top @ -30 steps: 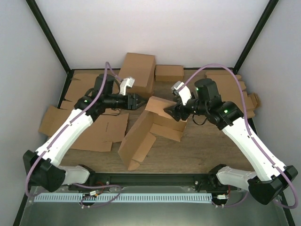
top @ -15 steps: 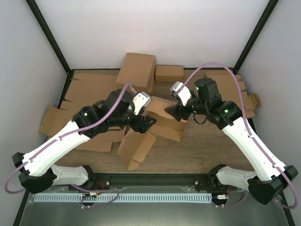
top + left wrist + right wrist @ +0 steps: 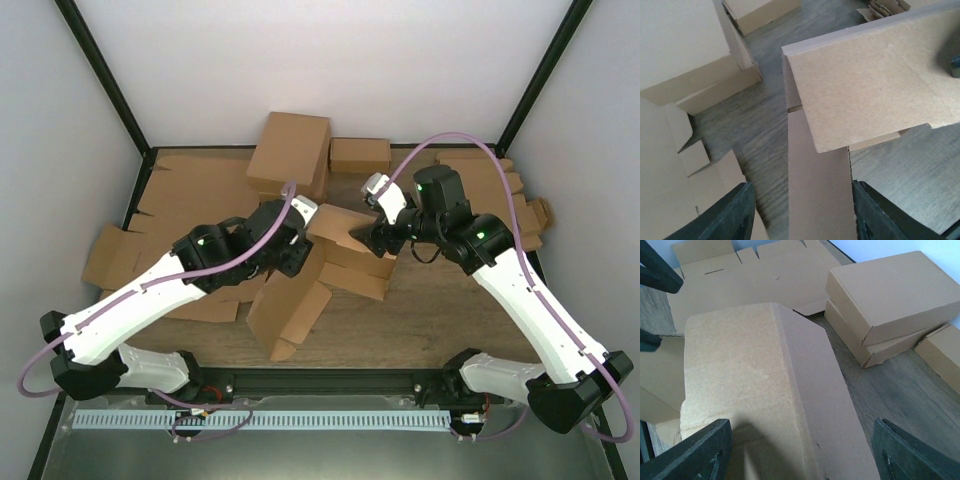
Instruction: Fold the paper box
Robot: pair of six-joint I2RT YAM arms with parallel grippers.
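The paper box (image 3: 300, 285) is a large brown cardboard blank, half raised at the table's middle, with one long wall slanting toward the near edge. My left gripper (image 3: 298, 252) straddles an upright panel (image 3: 817, 195) of it. The right fingertip (image 3: 880, 215) touches the panel's edge and the left fingertip (image 3: 732, 217) stands apart, so the left gripper (image 3: 807, 220) is open. My right gripper (image 3: 360, 238) is at the box's far upper corner. In the right wrist view it (image 3: 805, 455) is open wide over a creased flap (image 3: 755, 390).
Folded boxes (image 3: 292, 150) are stacked at the back, with a small box (image 3: 360, 155) beside them. Flat cardboard blanks lie along the left side (image 3: 185, 205) and at the back right (image 3: 490, 185). Dark frame posts and white walls close in the table.
My left arm shifted a little and its gripper turned to straddle the box's upright panel. The right arm has stayed at the box's far corner.
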